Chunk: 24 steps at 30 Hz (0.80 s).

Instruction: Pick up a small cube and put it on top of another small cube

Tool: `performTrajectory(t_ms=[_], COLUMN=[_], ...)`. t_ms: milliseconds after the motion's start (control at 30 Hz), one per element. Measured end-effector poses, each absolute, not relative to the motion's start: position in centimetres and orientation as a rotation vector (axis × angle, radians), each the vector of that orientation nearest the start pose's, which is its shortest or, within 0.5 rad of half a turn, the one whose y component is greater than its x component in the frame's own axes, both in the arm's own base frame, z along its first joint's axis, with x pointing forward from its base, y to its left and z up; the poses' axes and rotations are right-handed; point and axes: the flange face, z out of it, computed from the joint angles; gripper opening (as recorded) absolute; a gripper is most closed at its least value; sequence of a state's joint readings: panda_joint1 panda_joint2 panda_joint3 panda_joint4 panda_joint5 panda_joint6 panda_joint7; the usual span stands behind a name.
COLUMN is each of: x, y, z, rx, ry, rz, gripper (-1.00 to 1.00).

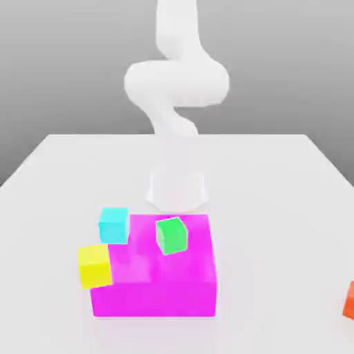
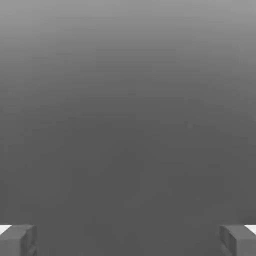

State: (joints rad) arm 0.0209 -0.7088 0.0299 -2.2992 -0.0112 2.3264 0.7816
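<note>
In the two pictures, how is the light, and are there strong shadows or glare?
Exterior view: bright, flat light; the white arm nearly melts into the pale table, with no strong shadows, and the magenta block looks very saturated. Hand view: dim grey gradient, lighter at one edge, no glare spot on it.

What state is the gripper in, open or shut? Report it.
Open: in the hand view the gripper's two fingers stand wide apart.

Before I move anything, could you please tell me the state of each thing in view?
gripper: open, nothing between its fingers
orange-red cube: partly cut off at the exterior view's right edge
magenta block: lying flat
green cube: turned askew against the magenta block
</note>
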Motion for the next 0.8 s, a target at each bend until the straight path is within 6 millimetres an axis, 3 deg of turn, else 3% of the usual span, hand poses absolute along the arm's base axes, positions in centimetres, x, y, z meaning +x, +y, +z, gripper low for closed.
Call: performTrajectory(t_ms=[200,400,533,667,800], x=[44.2,47.7,48.3,47.1,45.5], y=[8.7,15.6,20.3,25.8,29.2], z=[59.7,50.2,43.3,36.3,29.2], rx=[-2.752,-2.928,-3.018,-3.08,-3.117], ry=[0.756,0.506,0.319,0.09,-0.089], rz=[-0.818,-0.643,-0.514,-0.374,-0.227], gripper=[0.0,0.0,0.0,0.0,0.0])
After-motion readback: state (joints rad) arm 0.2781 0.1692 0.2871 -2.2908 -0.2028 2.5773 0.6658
